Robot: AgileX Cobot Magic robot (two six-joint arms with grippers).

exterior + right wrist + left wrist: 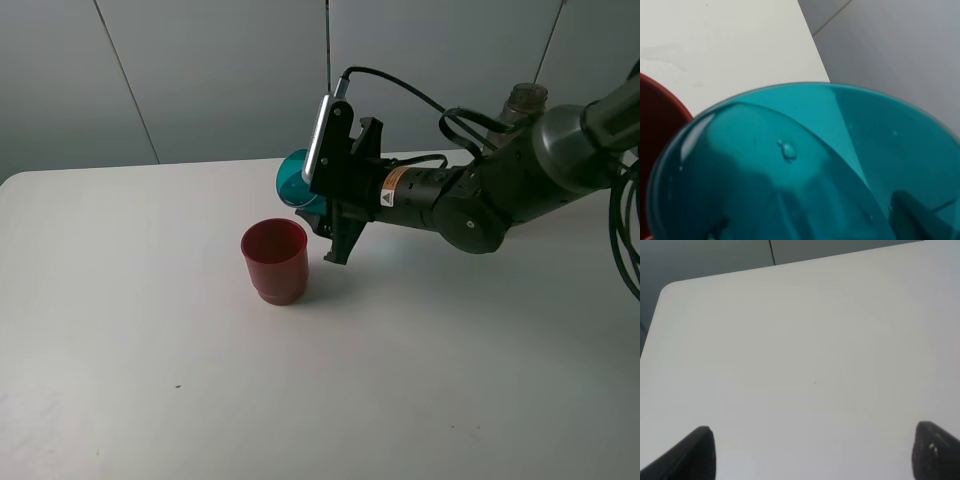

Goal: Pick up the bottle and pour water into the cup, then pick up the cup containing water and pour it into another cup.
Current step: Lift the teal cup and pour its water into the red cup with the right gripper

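Observation:
My right gripper (322, 205) is shut on the teal-blue cup (295, 180) and holds it tipped on its side above and just behind the red cup (275, 260), its mouth facing left. The right wrist view looks into the teal cup (805, 170), with droplets on its wall and the red cup's rim (660, 110) beside it. The red cup stands upright on the white table (150, 360). The bottle (524, 102) stands at the back right, mostly hidden behind the right arm. My left gripper (812, 452) is open over bare table; only its dark fingertips (695, 450) show.
Black cables (625, 230) hang at the right edge. The table's back edge meets a grey wall (200, 70). The table's rounded corner (670, 287) shows in the left wrist view.

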